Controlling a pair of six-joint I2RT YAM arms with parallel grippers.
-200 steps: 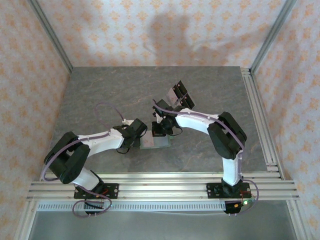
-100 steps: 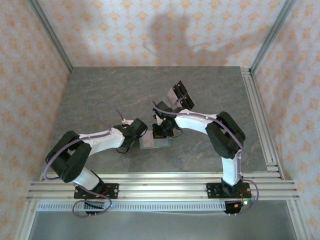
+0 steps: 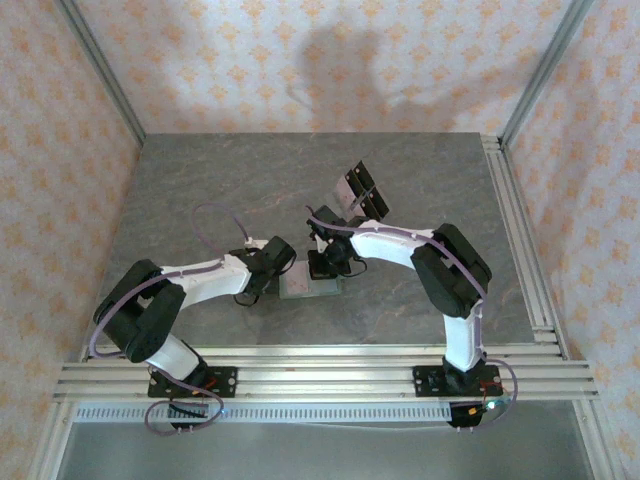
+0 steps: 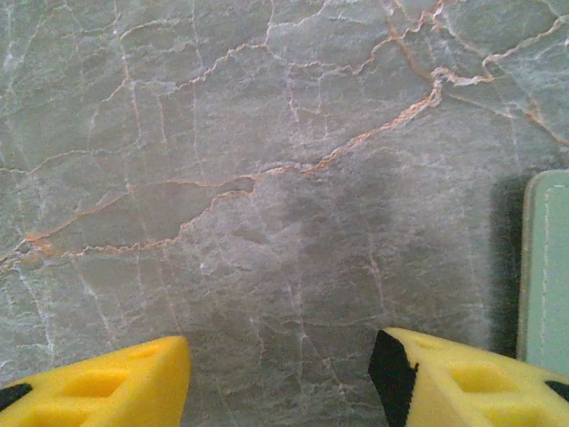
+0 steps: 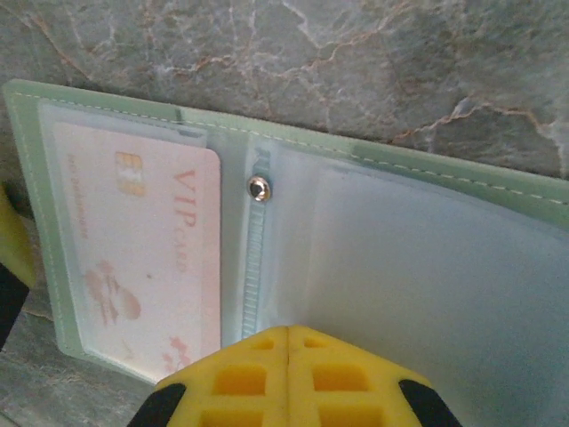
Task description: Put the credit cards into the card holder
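The card holder [image 5: 427, 267] lies open on the table, pale green with clear pockets. A pink VIP credit card [image 5: 142, 258] sits in its left pocket. My right gripper [image 5: 287, 336] is shut with nothing between its fingers, its tips down on the holder's inside next to the snap strip. From above, the holder [image 3: 310, 288] lies between both grippers. My left gripper [image 4: 280, 374] is open over bare table, just left of the holder's edge [image 4: 547, 267]. More credit cards [image 3: 358, 190], pinkish, are at a black rack further back.
The marble-patterned table [image 3: 220, 190] has bare room on its left and back. A metal rail [image 3: 520, 230] runs along its right side and another along the near edge. Patterned walls close in the back and sides.
The right gripper has shifted slightly over the open holder. The left arm has barely moved. Both grippers keep the same opening.
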